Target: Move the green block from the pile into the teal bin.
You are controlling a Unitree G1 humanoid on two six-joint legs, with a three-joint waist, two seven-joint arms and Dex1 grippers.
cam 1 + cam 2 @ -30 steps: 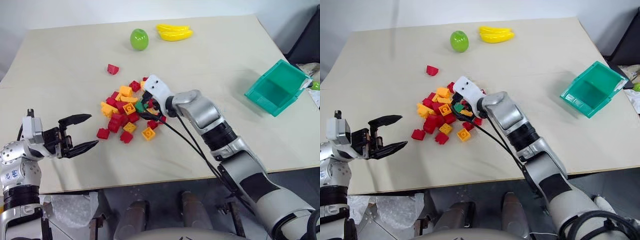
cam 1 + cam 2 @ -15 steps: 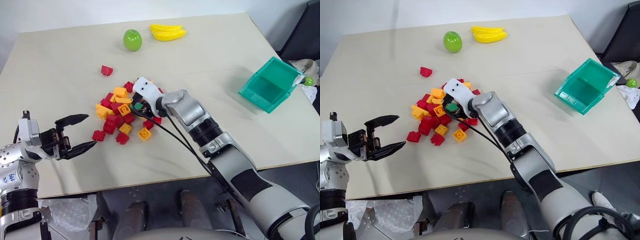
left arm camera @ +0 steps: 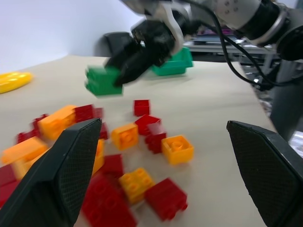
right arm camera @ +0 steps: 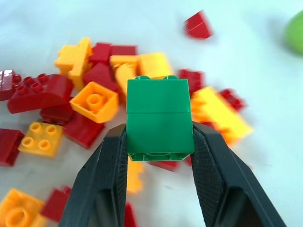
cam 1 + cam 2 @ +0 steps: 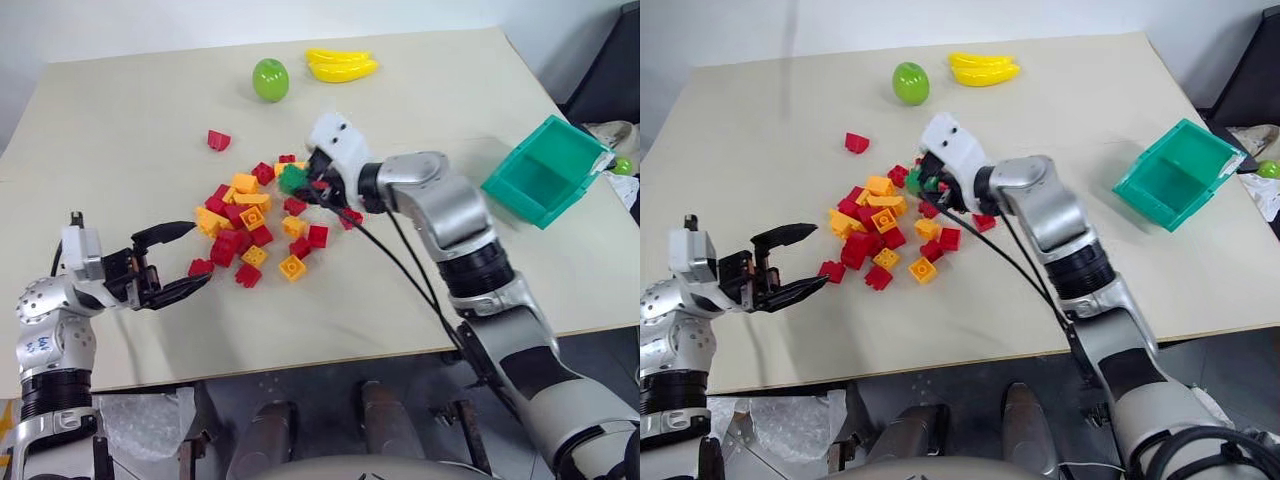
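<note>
**Green block gripped above the pile, bin off to the right**

The right hand point(image 4: 158, 184) is clamped on the green block point(image 4: 159, 119), one black finger pressed flat on each side, with the brick's studs facing away from the wrist. In the head views the block point(image 5: 291, 179) hangs clear of the table point(image 5: 120, 120), above the far edge of the pile point(image 5: 250, 225) of red and orange bricks.

From this hand, the teal bin point(image 5: 548, 172) lies well apart to the robot's right, near the table's right edge, its open mouth tilted toward the pile. The right arm is plainly the nearer one, and the carry looks like a sideways sweep across bare table.

The left hand point(image 5: 172, 262) hovers with its fingers apart just beside the pile's near-left edge, holding nothing.

A green apple point(image 5: 270, 79) and bananas point(image 5: 342, 65) sit at the far side, out of the path.
</note>
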